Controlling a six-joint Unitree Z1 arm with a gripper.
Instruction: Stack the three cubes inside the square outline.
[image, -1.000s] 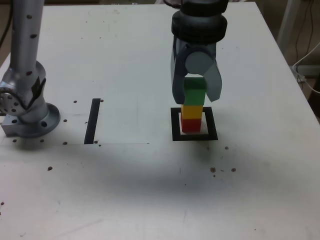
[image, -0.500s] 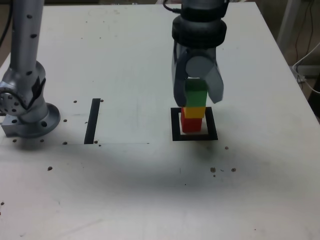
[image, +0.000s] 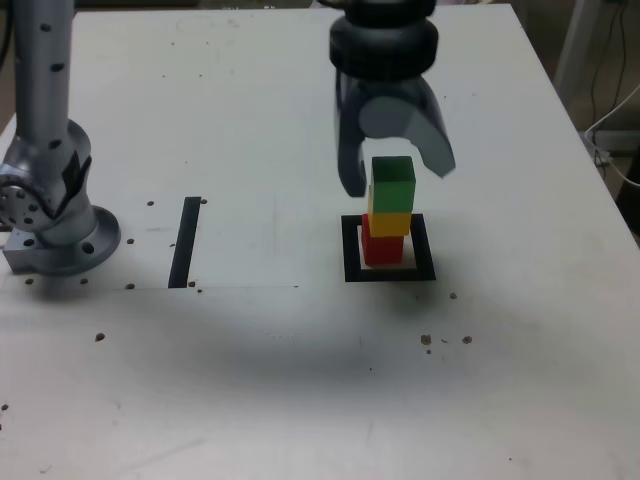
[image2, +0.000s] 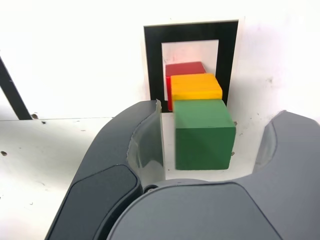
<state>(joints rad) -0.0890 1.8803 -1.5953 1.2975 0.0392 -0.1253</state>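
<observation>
- The gripper (image: 398, 181) is seen open, its fingers spread apart on either side of the green cube (image: 392, 192); no clamping on it is shown.
- The green cube is placed between the fingers, at the top of the stack; in the wrist view a wider gap is left to one finger than to the other.
- Green cube: solid colour, flat faces, crisp edges; two shades are shown, top face darker than the side face in the wrist view.
- The yellow cube (image: 390, 224) is set directly under the green one, below the fingertips; warm orange-yellow, plain.
- The red cube (image: 383, 249) is seated lowest, farthest below the gripper; plain red, partly covered by the yellow one.
- Stack is not flush: the red cube's top is left partly exposed in the wrist view, and the upper two are offset toward the exterior view's right.
- The square outline (image: 353, 268) is laid flat below the gripper, thick black border, white centre; the red cube is contained within it.
- A narrow black strip (image: 185, 243) is seen on the white table (image: 250, 370), well apart from the gripper, toward the exterior view's left.
</observation>
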